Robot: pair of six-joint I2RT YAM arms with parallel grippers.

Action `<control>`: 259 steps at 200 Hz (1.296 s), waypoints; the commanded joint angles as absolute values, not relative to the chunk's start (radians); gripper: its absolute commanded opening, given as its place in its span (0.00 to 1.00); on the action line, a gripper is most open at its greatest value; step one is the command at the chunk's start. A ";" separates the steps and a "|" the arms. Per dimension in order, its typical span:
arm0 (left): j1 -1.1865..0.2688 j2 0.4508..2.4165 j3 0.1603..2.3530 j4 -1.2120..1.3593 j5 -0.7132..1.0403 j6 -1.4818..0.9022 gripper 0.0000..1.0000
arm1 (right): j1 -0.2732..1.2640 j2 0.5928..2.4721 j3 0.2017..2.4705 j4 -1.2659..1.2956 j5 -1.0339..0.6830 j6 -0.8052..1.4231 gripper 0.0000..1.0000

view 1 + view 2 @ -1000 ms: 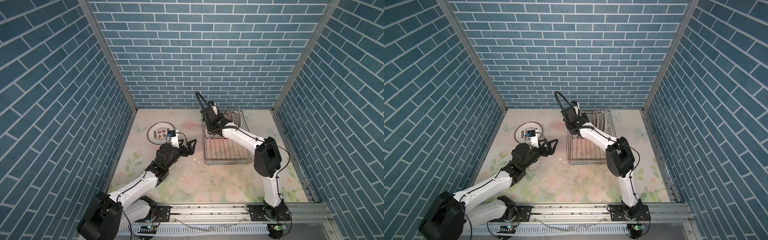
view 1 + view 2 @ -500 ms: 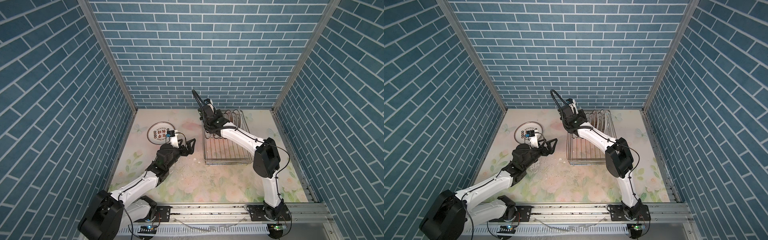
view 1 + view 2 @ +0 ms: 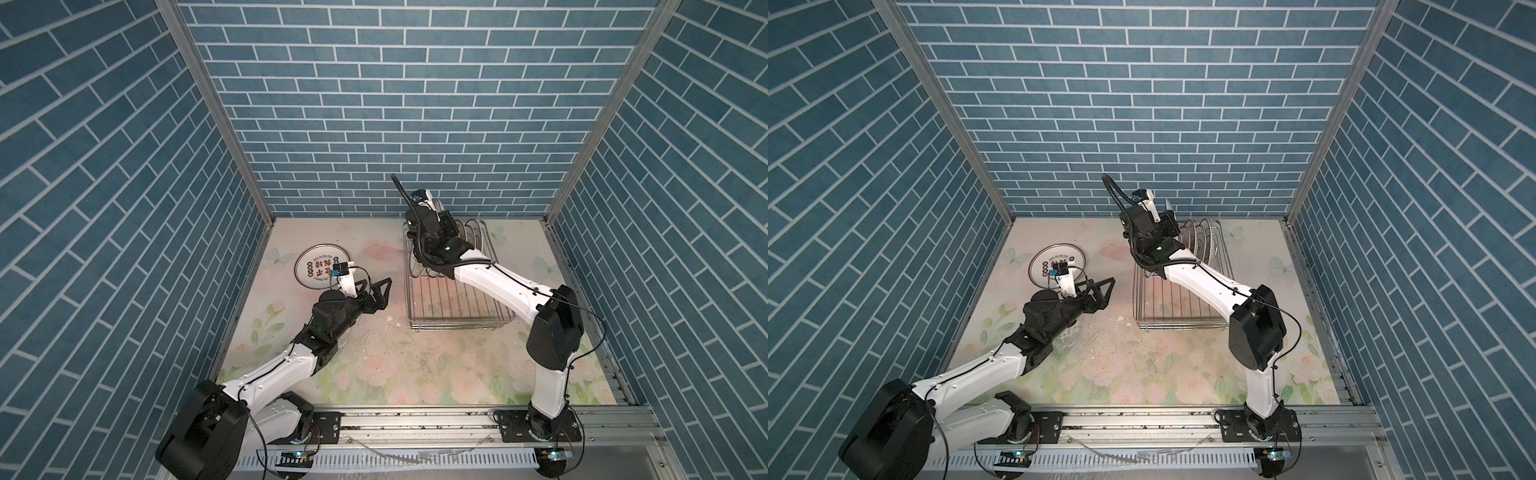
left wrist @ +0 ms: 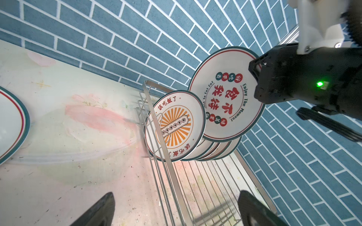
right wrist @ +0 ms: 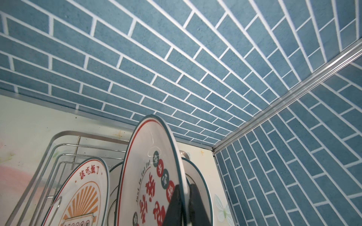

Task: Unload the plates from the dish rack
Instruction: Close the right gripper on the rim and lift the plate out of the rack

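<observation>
white plate [image 4: 225,97], teal rim; red characters

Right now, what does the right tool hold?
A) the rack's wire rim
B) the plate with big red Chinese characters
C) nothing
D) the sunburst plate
B: the right tool is shut on the rim of the red-character plate, which is raised above the sunburst plate standing in the dish rack.
</observation>
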State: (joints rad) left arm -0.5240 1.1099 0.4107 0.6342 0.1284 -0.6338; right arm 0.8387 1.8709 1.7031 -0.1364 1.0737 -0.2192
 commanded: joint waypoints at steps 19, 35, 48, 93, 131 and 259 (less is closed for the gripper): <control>-0.530 1.083 0.353 0.788 0.172 -0.656 1.00 | 0.861 1.685 1.558 0.077 1.096 -0.290 0.00; -0.531 1.060 0.324 0.826 0.151 -0.667 1.00 | 0.864 1.621 1.495 0.094 1.060 -0.266 0.00; -0.529 1.038 0.332 0.787 0.151 -0.663 1.00 | 0.865 1.565 1.438 0.124 1.039 -0.262 0.00; -0.529 0.971 0.320 0.768 0.150 -0.680 1.00 | 0.859 1.338 1.271 0.075 0.864 -0.127 0.00; -0.532 0.880 0.336 0.687 0.170 -0.666 1.00 | 0.767 1.103 1.130 -0.032 0.349 0.116 0.00; -0.544 0.964 0.417 0.798 0.470 -0.706 0.98 | 0.487 0.992 0.963 0.101 -0.458 0.390 0.00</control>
State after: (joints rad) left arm -0.5316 0.9520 0.3794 0.7513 0.4187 -0.6949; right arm 0.5034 1.0115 0.9710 -0.0235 -0.3099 0.2962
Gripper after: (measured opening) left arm 0.993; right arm 0.093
